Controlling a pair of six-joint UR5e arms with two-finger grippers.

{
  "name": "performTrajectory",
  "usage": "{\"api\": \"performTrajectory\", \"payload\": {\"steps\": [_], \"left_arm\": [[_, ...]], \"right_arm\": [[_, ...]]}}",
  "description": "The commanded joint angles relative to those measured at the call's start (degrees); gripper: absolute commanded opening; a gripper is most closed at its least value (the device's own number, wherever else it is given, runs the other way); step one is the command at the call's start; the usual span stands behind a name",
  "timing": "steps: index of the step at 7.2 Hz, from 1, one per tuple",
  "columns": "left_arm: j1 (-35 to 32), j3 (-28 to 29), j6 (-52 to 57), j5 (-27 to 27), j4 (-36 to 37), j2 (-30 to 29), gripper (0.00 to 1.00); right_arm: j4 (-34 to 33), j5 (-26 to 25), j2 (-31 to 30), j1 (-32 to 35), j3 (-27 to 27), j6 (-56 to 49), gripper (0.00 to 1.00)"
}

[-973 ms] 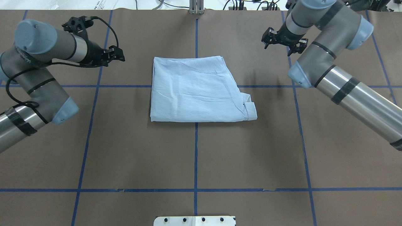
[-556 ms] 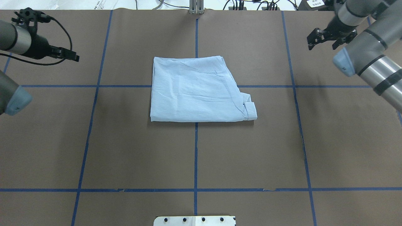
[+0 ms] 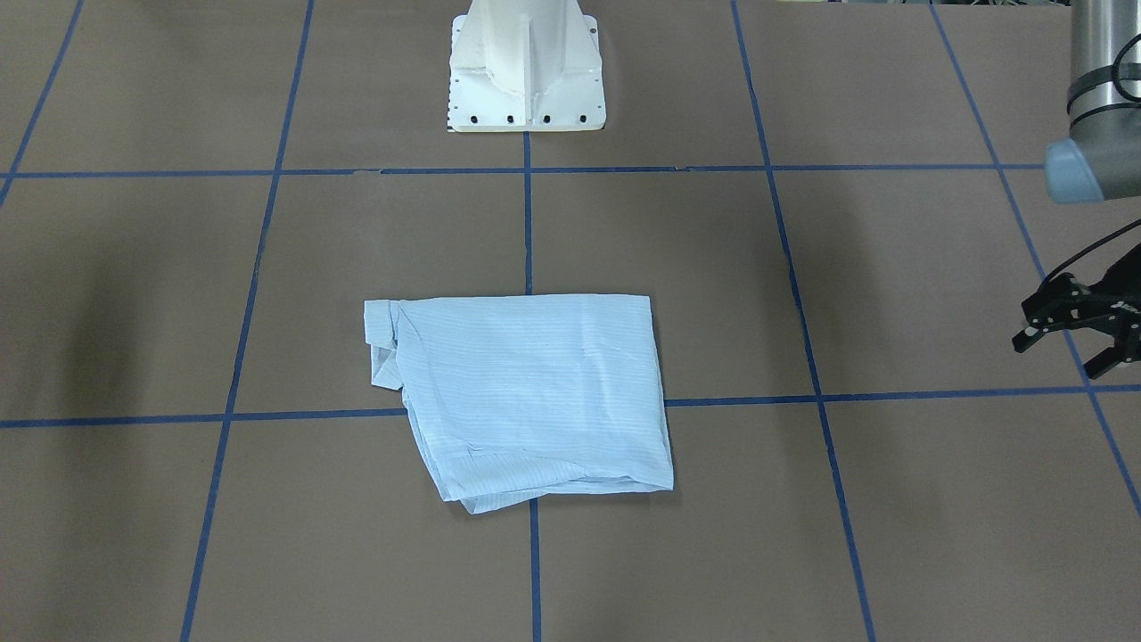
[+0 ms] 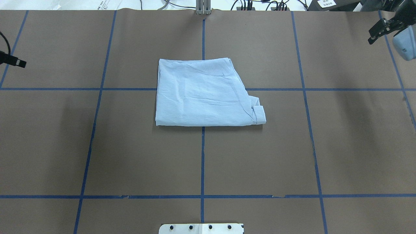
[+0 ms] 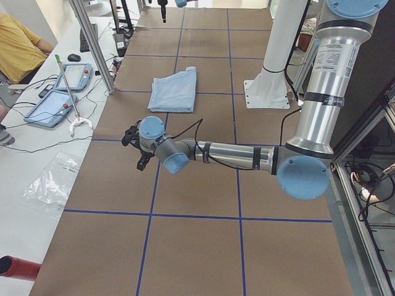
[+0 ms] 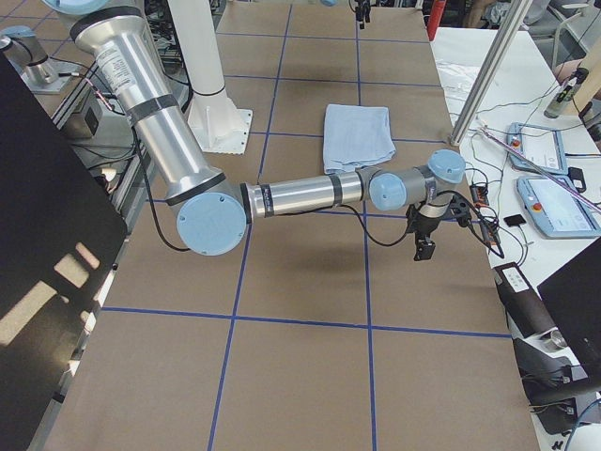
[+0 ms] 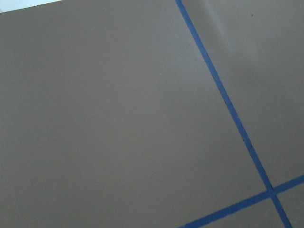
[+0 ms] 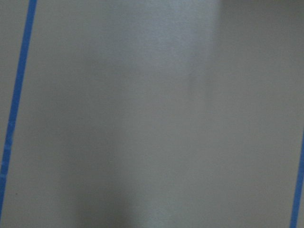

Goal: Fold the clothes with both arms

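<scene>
The clothes are one pale blue striped shirt, lying folded into a rough rectangle at the table's middle, with its collar bunched at the right corner. The same shirt also shows in the front-facing view. My left gripper hovers open and empty far out to the shirt's left, only its tip reaching into the overhead view. My right gripper sits at the far right corner, partly cut off, its visible finger splayed open and holding nothing. Both wrist views show brown table and blue tape, the left one also a white strip beyond the table's edge.
The white pedestal base stands behind the shirt on the robot's side. Blue tape lines grid the brown table. A person in a yellow top and tablets are beside the table's far long edge.
Both arms have swung outward, away from the shirt, the left to the left edge and the right to the right corner. The shirt has not moved.
</scene>
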Motion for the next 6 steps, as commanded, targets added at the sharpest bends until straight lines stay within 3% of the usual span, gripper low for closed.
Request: {"api": "performTrajectory", "payload": {"steps": [1,4,6], "left_arm": [[-4.5,-0.6,5.3,0.4,1.4,3.5,1.0],[-8.0,-1.3,12.7,8.5,7.7,6.4,1.0],[-8.6,-3.7,13.7,9.7,14.6,6.4,1.0]], "right_arm": [[-0.5,1.2,-3.8,2.0,3.6,-1.4,1.0],[-0.5,1.8,-13.9,2.0,12.0,-3.0,1.0],[-0.5,1.8,-16.0,4.3,11.9,-4.7,1.0]]}}
